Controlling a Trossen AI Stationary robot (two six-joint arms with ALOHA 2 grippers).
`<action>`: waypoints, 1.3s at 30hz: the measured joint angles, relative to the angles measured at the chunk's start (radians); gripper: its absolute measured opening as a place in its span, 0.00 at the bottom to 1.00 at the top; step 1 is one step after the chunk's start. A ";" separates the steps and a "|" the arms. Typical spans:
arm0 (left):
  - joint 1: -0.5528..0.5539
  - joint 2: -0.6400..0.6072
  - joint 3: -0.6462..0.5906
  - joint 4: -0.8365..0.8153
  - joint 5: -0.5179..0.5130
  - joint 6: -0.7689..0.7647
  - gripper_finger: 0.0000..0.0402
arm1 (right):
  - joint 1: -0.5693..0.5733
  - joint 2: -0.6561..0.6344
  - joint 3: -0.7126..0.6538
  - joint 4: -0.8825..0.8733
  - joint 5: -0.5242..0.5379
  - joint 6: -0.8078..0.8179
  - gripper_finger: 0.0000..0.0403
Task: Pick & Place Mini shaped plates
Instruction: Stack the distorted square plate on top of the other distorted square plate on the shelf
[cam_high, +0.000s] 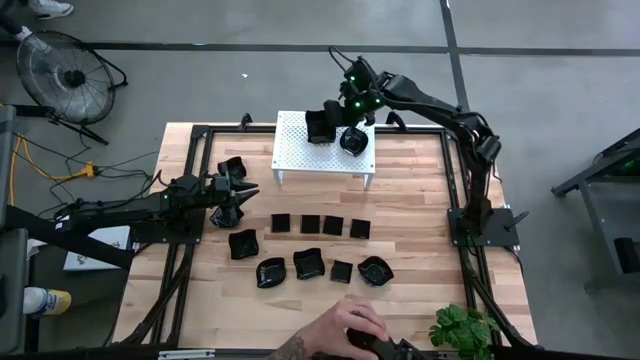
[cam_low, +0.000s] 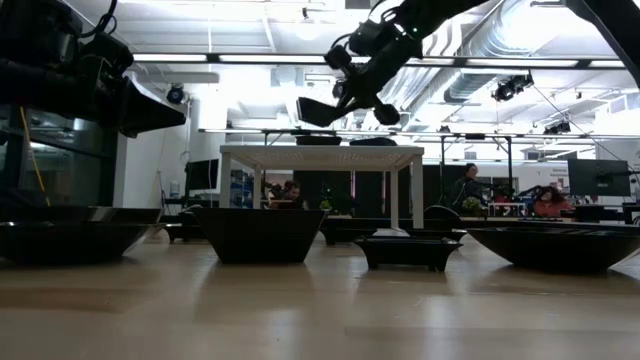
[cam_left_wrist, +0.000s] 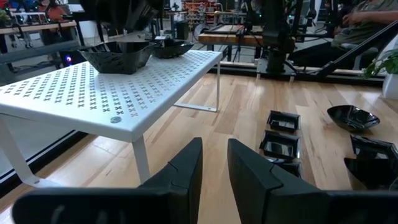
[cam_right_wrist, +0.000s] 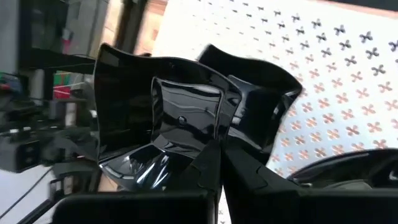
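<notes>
My right gripper (cam_right_wrist: 221, 158) is shut on a glossy black wavy-rimmed mini plate (cam_right_wrist: 155, 118) and hovers over the far part of the white perforated stand (cam_high: 300, 152). Two more black plates (cam_left_wrist: 118, 56) (cam_left_wrist: 171, 46) rest by their bases on the stand top. My left gripper (cam_left_wrist: 214, 165) waits near the table's left side (cam_high: 246, 190), open by a narrow gap and empty. Several plates lie around it and in two rows (cam_high: 310, 224) (cam_high: 308, 263) on the wood in front of the stand. My right gripper pinches the plate's rim (cam_right_wrist: 199, 146) between its two fingers, reaching from the table's far right and slanting down. In the low view the plate (cam_low: 318, 110) is tilted and lifted clear above the stand top (cam_low: 320, 152).
A person's hand (cam_high: 352, 325) reaches in over the near edge of the table. A potted green plant (cam_high: 465, 328) stands at the near right corner. Black frame rails run along both sides. Bare wood lies right of the plate rows.
</notes>
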 joint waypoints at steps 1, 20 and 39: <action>0.000 0.000 0.000 -0.001 0.000 0.000 0.18 | 0.000 0.003 0.000 0.000 0.003 0.000 0.02; 0.000 0.000 0.000 -0.007 0.002 0.000 0.18 | 0.006 0.010 0.000 -0.037 0.042 0.007 0.01; 0.000 0.000 0.000 -0.007 0.002 0.000 0.18 | 0.010 0.027 0.000 -0.014 0.049 0.000 0.08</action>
